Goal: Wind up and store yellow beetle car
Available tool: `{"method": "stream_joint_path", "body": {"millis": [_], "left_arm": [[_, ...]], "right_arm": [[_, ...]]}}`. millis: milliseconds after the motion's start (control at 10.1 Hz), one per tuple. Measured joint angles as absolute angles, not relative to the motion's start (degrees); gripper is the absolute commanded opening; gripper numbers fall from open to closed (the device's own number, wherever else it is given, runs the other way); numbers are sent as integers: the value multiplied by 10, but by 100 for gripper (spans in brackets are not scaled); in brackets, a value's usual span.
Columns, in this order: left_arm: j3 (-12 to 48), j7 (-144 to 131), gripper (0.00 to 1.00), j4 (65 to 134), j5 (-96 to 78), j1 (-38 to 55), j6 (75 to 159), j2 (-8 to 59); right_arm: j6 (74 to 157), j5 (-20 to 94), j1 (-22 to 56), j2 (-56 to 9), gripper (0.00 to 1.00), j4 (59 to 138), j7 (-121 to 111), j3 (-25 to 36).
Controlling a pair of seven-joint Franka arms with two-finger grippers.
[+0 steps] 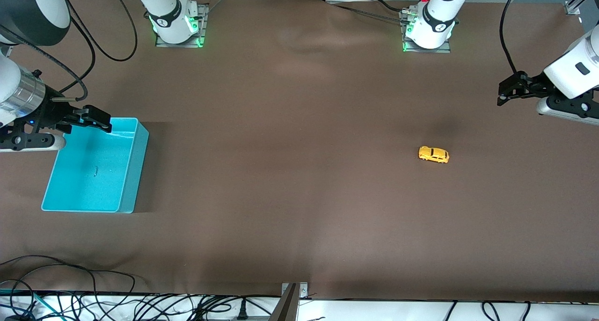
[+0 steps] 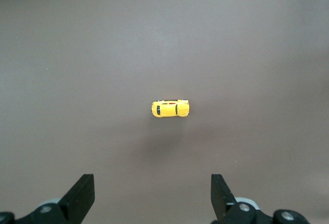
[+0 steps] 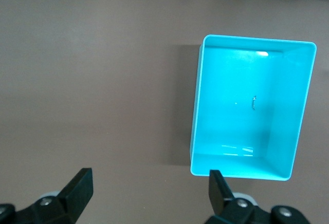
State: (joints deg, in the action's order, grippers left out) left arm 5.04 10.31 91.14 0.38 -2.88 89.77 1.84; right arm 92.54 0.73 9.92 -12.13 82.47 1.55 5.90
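The front camera looks down from high across the brown cloth-covered counter, facing both arm bases. The left wrist camera looks straight down on the small yellow beetle car, the right on the open turquoise plastic bin; the front view shares both.

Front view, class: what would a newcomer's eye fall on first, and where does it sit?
Probably the yellow beetle car, alone on the brown table toward the left arm's end, with the open left gripper in the air near it. Next comes the turquoise bin at the right arm's end, the open right gripper over its rim.
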Motion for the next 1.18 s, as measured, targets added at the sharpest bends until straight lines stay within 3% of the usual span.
{"method": "stream_joint_path", "body": {"millis": [1183], "left_arm": [[50,103,100,911,4,-29,898,18]], "right_arm": [[942,7,99,-126,100,825,15,59]]}}
